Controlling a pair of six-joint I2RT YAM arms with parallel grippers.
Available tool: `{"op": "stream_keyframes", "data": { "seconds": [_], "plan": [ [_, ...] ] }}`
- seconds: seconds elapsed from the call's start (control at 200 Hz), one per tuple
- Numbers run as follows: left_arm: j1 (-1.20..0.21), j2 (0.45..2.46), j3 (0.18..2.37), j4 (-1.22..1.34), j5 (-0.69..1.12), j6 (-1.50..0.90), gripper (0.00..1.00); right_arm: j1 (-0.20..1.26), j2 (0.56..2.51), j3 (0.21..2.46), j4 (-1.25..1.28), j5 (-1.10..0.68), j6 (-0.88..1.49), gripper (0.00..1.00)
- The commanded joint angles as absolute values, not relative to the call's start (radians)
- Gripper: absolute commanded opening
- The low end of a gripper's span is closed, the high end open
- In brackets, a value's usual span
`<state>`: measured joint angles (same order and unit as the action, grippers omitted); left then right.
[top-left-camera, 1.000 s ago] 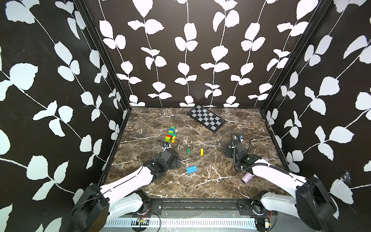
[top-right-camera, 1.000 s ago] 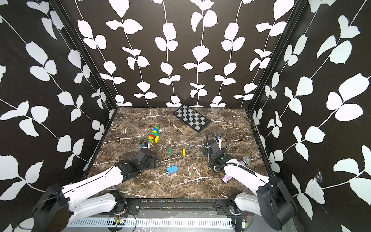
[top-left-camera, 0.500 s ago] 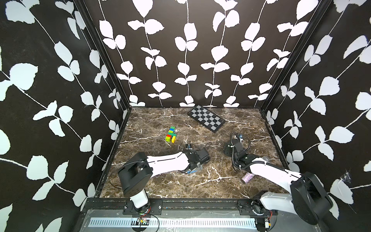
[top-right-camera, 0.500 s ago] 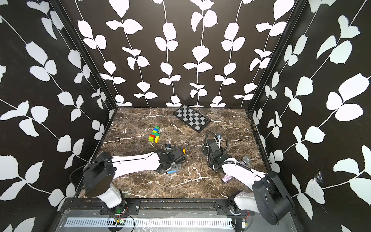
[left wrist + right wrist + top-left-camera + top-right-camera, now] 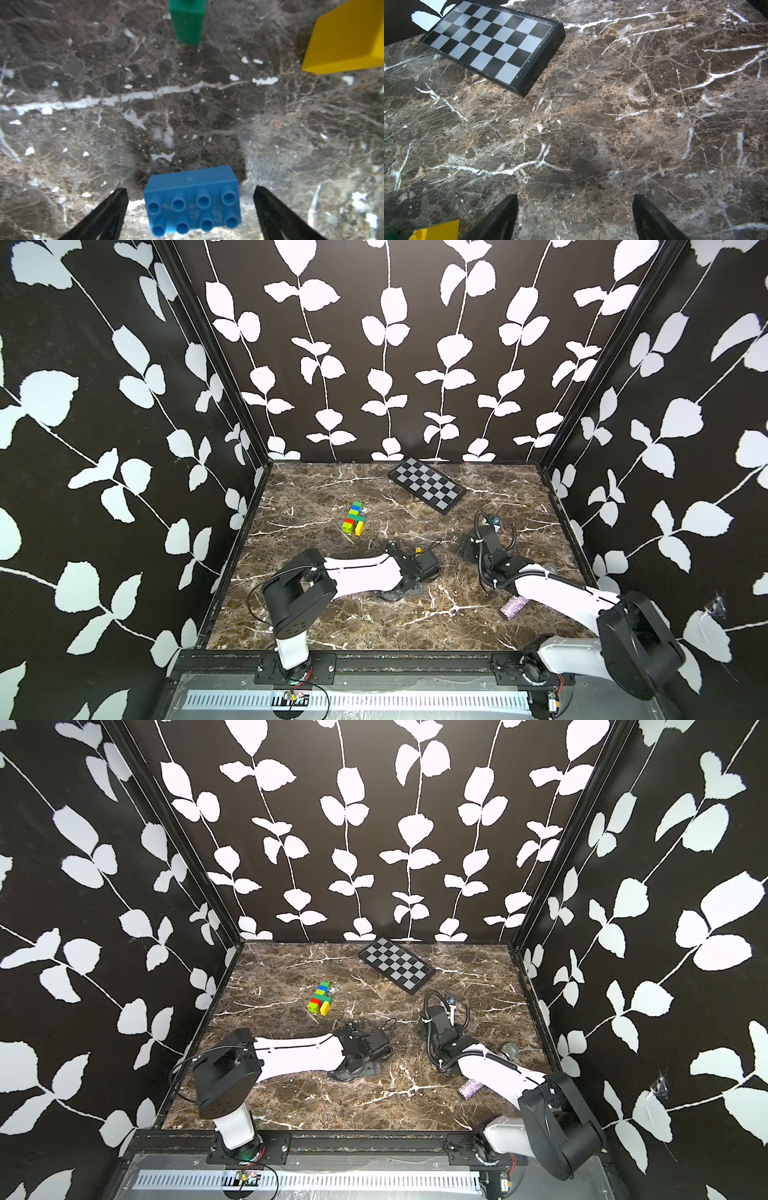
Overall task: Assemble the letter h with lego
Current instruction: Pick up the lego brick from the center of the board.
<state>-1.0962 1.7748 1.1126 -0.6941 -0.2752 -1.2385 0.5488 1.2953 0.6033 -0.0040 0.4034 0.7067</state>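
Brick (image 5: 192,199), blue, eight-studded, on veined marble (image 5: 83,135)

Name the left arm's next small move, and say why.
Probably ease down and shut the left tool on the blue brick. The brick lies studs up on the marble between the open fingers, with a gap each side, so nothing is gripped yet.

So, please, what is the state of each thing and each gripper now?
left gripper: open, straddling the blue brick, not touching it.
blue brick: loose, studs up.
right gripper: open, empty.
joined bricks: stuck together, untouched.
checkered board: lying flat.
glittery purple cylinder: lying down.
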Motion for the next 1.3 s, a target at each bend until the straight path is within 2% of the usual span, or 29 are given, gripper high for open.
{"op": "stream_keyframes", "data": {
  "seconds": [0.0,0.325,0.57,0.915,1.295],
  "plan": [
    [-1.083,1.772,1.103,-0.670,-0.255,-1.246,0.95,0.545,1.308,0.634,0.015,0.402,0.716,0.86],
    [-1.073,1.779,1.071,-0.630,-0.229,-1.239,0.88,0.545,1.315,0.639,0.012,0.399,0.715,0.86],
    [-1.074,1.783,1.078,-0.642,-0.224,-1.224,0.76,0.545,1.333,0.650,0.009,0.385,0.710,0.85],
    [-1.074,1.771,1.105,-0.681,-0.233,-1.187,0.80,0.545,1.339,0.655,0.006,0.376,0.710,0.85],
    [-1.074,1.785,1.132,-0.699,-0.231,-1.179,0.79,0.545,1.345,0.657,0.005,0.373,0.709,0.85]
  ]
}}
